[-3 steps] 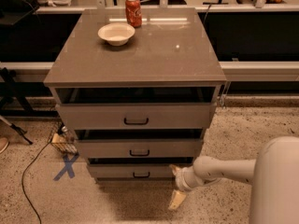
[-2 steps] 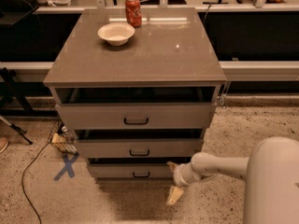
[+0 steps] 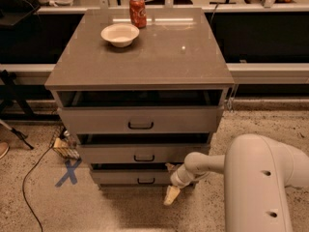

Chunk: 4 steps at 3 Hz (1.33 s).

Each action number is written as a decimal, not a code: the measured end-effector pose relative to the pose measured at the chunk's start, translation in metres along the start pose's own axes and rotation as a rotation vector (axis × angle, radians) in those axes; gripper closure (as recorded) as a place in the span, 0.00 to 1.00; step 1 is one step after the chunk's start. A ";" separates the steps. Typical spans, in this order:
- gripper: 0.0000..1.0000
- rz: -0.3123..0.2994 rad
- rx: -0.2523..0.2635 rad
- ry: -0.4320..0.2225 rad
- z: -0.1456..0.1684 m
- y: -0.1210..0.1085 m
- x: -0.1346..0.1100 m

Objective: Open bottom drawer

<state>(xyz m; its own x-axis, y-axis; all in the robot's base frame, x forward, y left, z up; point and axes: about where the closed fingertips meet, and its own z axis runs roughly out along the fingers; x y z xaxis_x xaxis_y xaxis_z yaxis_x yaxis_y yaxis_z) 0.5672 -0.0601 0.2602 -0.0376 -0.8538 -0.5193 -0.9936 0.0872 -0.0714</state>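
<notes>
The grey cabinet (image 3: 140, 57) has three drawers. The bottom drawer (image 3: 120, 177) is the lowest, with a shallow grey front and a small black bar handle (image 3: 145, 181). My gripper (image 3: 171, 193) hangs from the white arm (image 3: 260, 178) low at the right, just right of and a little below the handle, in front of the drawer's right end. One pale finger (image 3: 171, 195) points down toward the floor. The gripper does not touch the handle.
The top drawer (image 3: 140, 120) and the middle drawer (image 3: 145, 153) sit above. A white bowl (image 3: 119, 34) and a red can (image 3: 137, 11) stand on the cabinet top. A black cable (image 3: 34, 173) and a blue X mark (image 3: 68, 172) lie on the floor at left.
My gripper and forearm have moved left, closer to the bottom drawer's handle. The drawers have not moved.
</notes>
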 end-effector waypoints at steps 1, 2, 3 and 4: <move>0.00 -0.028 0.005 0.021 0.016 -0.003 0.013; 0.00 -0.068 0.044 0.020 0.023 -0.009 0.018; 0.00 -0.098 0.099 0.016 0.028 -0.023 0.018; 0.00 -0.109 0.137 0.025 0.037 -0.039 0.020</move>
<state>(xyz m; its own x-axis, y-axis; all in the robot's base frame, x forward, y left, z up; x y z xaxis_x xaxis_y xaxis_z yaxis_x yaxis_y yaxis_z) 0.6091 -0.0612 0.2211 0.0653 -0.8743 -0.4810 -0.9683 0.0609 -0.2422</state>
